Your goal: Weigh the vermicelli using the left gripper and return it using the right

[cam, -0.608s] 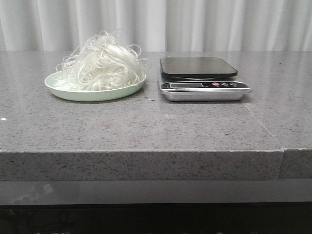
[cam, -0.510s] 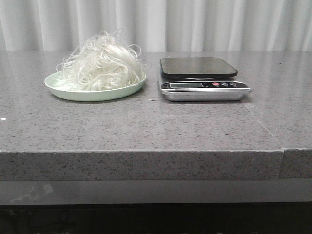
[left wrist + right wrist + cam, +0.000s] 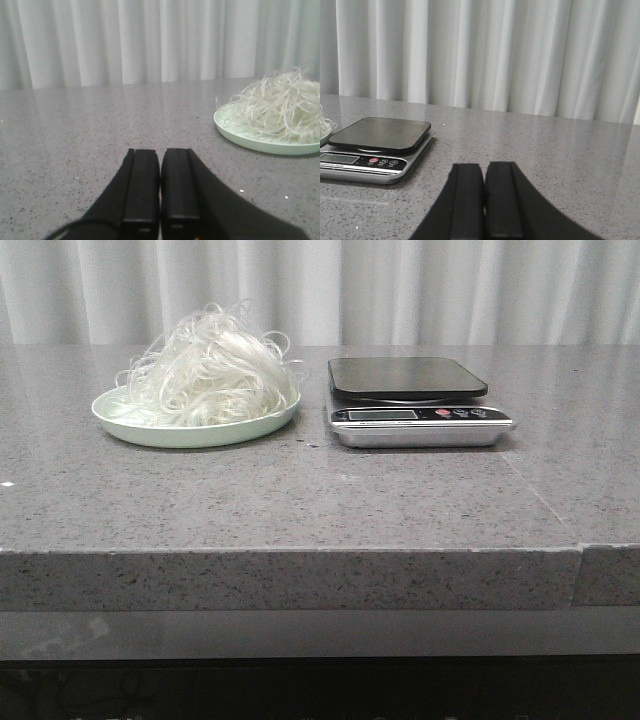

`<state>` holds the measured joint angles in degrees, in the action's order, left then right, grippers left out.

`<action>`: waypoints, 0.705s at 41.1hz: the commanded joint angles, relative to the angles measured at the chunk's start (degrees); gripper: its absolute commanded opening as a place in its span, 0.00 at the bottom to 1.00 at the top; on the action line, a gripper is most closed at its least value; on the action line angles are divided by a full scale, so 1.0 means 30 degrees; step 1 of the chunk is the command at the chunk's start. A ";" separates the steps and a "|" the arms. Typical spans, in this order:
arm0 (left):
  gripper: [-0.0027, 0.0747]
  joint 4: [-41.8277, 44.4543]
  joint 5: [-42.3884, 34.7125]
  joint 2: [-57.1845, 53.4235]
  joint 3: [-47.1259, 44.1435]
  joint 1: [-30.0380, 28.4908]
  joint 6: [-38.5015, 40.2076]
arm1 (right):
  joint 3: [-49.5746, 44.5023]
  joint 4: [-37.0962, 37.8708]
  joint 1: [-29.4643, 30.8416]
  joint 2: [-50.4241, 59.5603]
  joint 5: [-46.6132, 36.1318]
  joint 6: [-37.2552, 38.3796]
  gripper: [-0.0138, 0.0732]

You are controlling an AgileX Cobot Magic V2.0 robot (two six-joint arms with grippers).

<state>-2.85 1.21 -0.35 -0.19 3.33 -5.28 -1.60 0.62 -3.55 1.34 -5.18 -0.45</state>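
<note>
Nothing on the worktop has shifted since the earlier front frames. The speckled grey stone worktop [image 3: 300, 500] runs back to pleated white curtains [image 3: 320, 290]. Toward its rear left, the fluffy mound of translucent white vermicelli [image 3: 208, 370] fills a pale green round plate [image 3: 190, 430]; just beside it sits a silver kitchen scale with a black platform [image 3: 410, 400]. The black left gripper [image 3: 160, 165] and black right gripper [image 3: 483, 172] are pressed together (each empty, hovering above bare stone).
</note>
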 commanded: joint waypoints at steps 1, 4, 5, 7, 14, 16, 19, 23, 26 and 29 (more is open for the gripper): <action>0.22 -0.0244 -0.2296 -0.0363 0.0406 -0.0008 0.0029 | 0.1046 -0.0021 0.0139 0.0065 -0.1013 -0.0196 0.34; 0.22 -0.0244 -0.2364 -0.0363 0.1501 -0.0008 0.0029 | 0.2238 -0.0021 0.0139 0.0065 -0.0088 -0.0196 0.34; 0.22 -0.0244 -0.2346 -0.0363 0.2026 -0.0008 0.0029 | 0.2748 -0.0021 0.0139 0.0062 0.0284 -0.0196 0.34; 0.22 -0.0244 -0.2292 -0.0281 0.3005 -0.0008 0.0029 | 0.3705 -0.0021 0.0139 0.0045 0.1156 -0.0196 0.34; 0.22 -0.0204 0.0328 0.0381 0.7271 -0.0008 0.0029 | 0.7580 -0.0021 0.0139 -0.1276 0.4750 -0.0196 0.34; 0.22 -0.0204 0.1520 0.0849 0.8469 -0.0008 0.0029 | 0.8604 -0.0021 0.0139 -0.1930 0.5572 -0.0196 0.34; 0.22 -0.0204 0.3240 0.1916 1.0420 -0.0008 0.0029 | 1.0251 -0.0021 0.0139 -0.3133 0.6673 -0.0196 0.34; 0.22 -0.0204 0.4894 0.3629 1.2552 -0.0008 0.0029 | 1.2119 -0.0021 0.0139 -0.4901 0.7870 -0.0196 0.34; 0.22 -0.0204 0.6102 0.4852 1.3790 -0.0008 0.0029 | 1.3238 -0.0021 0.0139 -0.6186 0.8714 -0.0196 0.34; 0.22 -0.0204 0.7182 0.6253 1.4869 -0.0008 0.0029 | 1.4215 -0.0021 0.0139 -0.7385 0.9320 -0.0196 0.34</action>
<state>-3.08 22.68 13.94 40.42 3.33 -5.28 37.09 0.59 -3.55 -16.72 23.99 -0.45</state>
